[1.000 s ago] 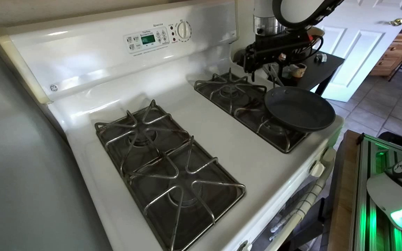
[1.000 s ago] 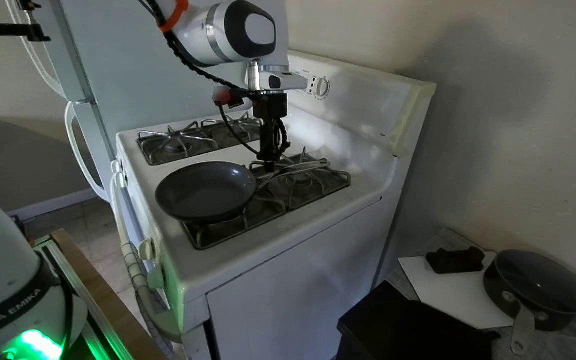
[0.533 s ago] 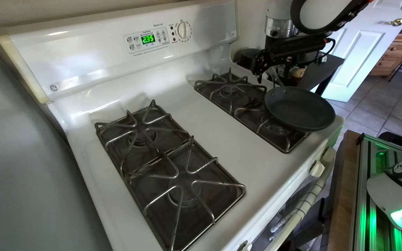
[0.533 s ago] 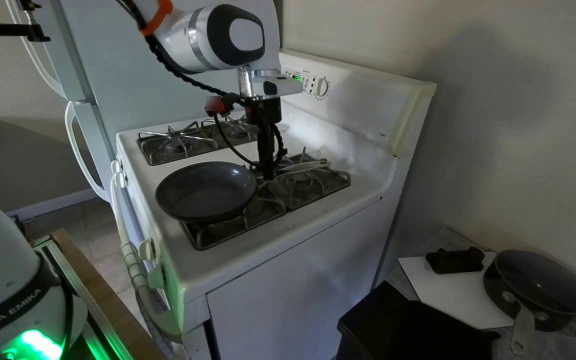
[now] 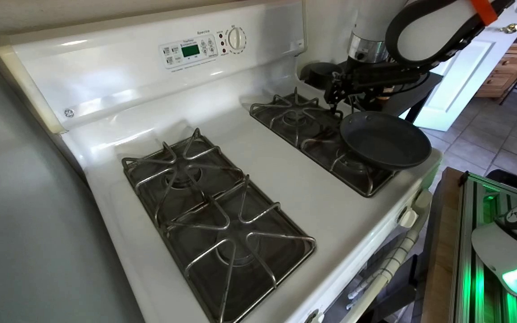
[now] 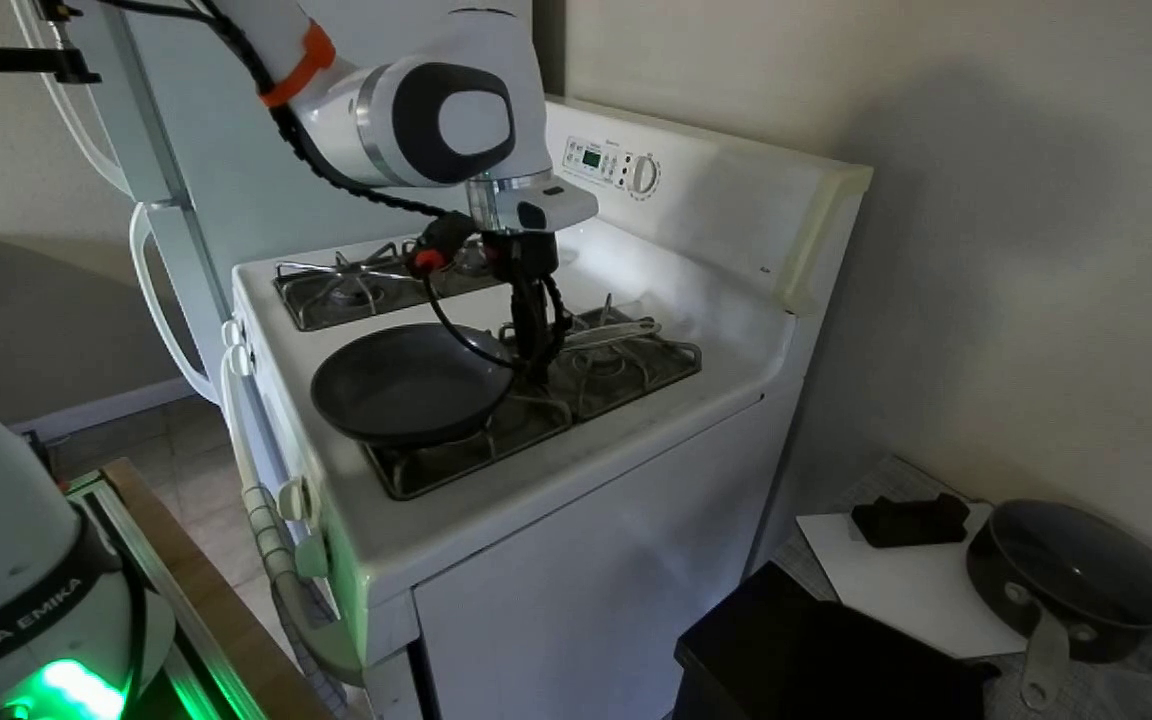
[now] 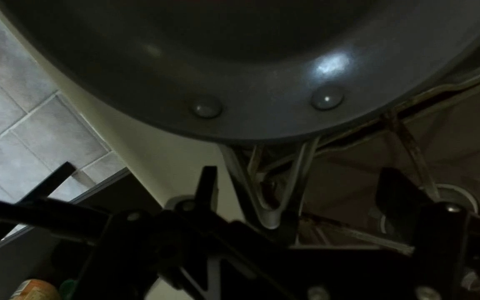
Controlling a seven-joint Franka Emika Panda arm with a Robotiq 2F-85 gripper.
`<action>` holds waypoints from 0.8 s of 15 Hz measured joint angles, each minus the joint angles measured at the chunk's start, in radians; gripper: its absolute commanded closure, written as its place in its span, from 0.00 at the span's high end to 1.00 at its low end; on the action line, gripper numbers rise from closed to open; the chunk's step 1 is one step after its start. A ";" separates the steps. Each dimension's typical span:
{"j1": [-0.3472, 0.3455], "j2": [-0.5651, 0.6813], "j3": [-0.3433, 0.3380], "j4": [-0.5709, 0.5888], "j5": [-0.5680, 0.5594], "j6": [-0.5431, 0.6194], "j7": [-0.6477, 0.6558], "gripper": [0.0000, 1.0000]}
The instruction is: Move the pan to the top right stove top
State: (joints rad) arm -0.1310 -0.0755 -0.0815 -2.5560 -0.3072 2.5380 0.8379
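Pan (image 6: 406, 388) — spread gripper (image 7: 299, 177) at handle (image 7: 270, 218)

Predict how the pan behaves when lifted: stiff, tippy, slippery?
The pan should be stiff: rivets seem to fix its handle. Gripped there, it may tip: most of its bulk sits at one end. It might twist in the tool; the handle looks like smooth metal.

Looks like a home kitchen, judging by a boxy white four-burner metal gas range (image 5: 285, 179), a tall pale-grey refrigerator (image 6: 236, 170) just beside the range, and square grey floor tiles (image 5: 501, 139) past the range.
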 measured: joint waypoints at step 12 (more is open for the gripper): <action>-0.021 -0.023 0.000 -0.017 0.000 0.024 -0.002 0.98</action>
State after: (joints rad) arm -0.1519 -0.0981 -0.0816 -2.5727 -0.3072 2.5619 0.8360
